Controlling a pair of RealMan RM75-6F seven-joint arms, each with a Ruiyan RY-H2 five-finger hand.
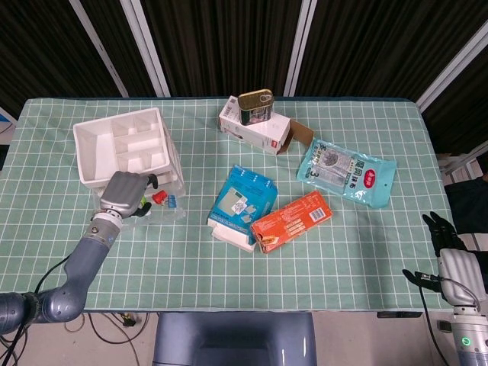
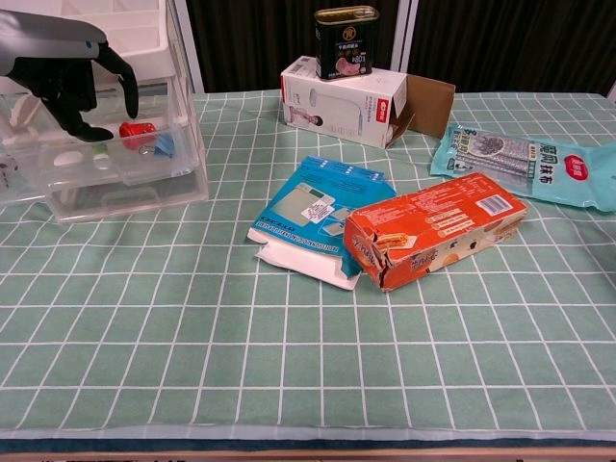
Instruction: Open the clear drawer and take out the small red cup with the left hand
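The clear drawer (image 2: 115, 168) (image 1: 164, 207) is pulled out from the white organizer (image 1: 126, 145). Inside it lies the small red cup (image 2: 136, 131) (image 1: 159, 197), beside a blue piece and a green-and-white tube. My left hand (image 2: 67, 72) (image 1: 124, 192) hovers over the drawer just left of the cup, its black fingers spread and pointing down, holding nothing. My right hand (image 1: 446, 248) hangs off the table's right front corner, fingers loosely apart and empty.
A blue box (image 1: 242, 204) and an orange box (image 1: 291, 219) lie mid-table. A white box with a tin can (image 1: 255, 105) on it stands at the back. A teal packet (image 1: 347, 174) lies to the right.
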